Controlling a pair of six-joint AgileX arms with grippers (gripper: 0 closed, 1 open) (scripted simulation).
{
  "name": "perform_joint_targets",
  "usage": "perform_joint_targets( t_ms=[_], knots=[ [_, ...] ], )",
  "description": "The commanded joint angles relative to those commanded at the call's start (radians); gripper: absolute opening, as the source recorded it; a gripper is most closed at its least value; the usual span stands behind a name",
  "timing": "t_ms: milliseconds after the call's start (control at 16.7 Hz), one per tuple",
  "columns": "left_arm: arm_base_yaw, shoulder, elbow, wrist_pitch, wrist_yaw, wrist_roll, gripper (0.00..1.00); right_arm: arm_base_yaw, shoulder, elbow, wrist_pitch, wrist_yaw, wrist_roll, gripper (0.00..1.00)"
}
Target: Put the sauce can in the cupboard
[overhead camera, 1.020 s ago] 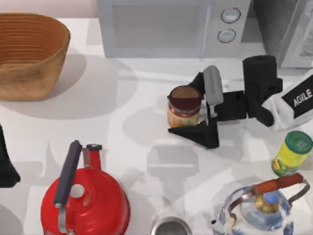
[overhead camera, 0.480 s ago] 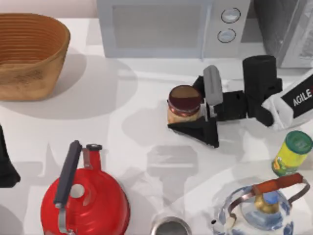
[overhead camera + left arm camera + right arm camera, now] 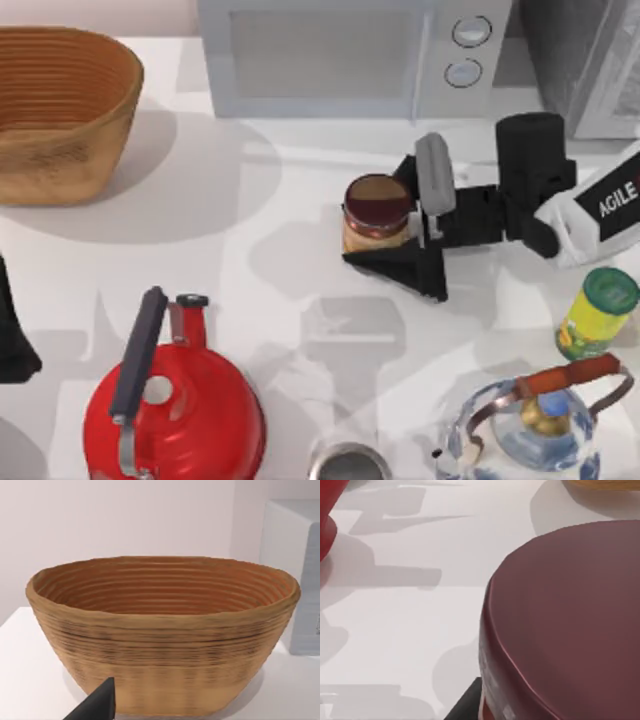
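The sauce can (image 3: 377,213), a small jar with a maroon lid and orange label, stands upright on the white table in front of the microwave. My right gripper (image 3: 379,219) reaches in from the right and is shut on it, one finger behind the can and one black finger (image 3: 398,265) in front. The right wrist view shows the can's maroon lid (image 3: 570,620) very close. The cupboard (image 3: 572,50), a grey cabinet, stands at the back right corner. My left arm (image 3: 10,335) is parked at the left edge, with one black fingertip (image 3: 96,706) before the basket.
A light grey microwave (image 3: 340,55) stands at the back. A woven basket (image 3: 60,110) is at back left. Near the front are a red kettle (image 3: 175,405), a metal cup (image 3: 347,463) and a white-and-blue kettle (image 3: 540,425). A yellow-green container (image 3: 597,312) stands at the right.
The right gripper's front finger has closed in against the sauce can, which has shifted slightly toward the back. The left arm has not moved.
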Motion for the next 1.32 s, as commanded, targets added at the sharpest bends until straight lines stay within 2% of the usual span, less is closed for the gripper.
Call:
perform_joint_targets(
  t_ms=[420,780,1080,1320],
  knots=[
    [0.000,0.000,0.000,0.000,0.000,0.000,1.00,0.039,-0.060,0.002,-0.043,-0.005,0.012,0.00],
    [0.000,0.000,0.000,0.000,0.000,0.000,1.00,0.035,-0.235,0.031,-0.252,0.021,0.022,0.00],
    [0.000,0.000,0.000,0.000,0.000,0.000,1.00,0.009,-0.353,0.091,-0.446,-0.001,0.006,0.00],
    [0.000,0.000,0.000,0.000,0.000,0.000,1.00,-0.004,-0.374,0.107,-0.477,-0.006,0.003,0.00]
  ],
)
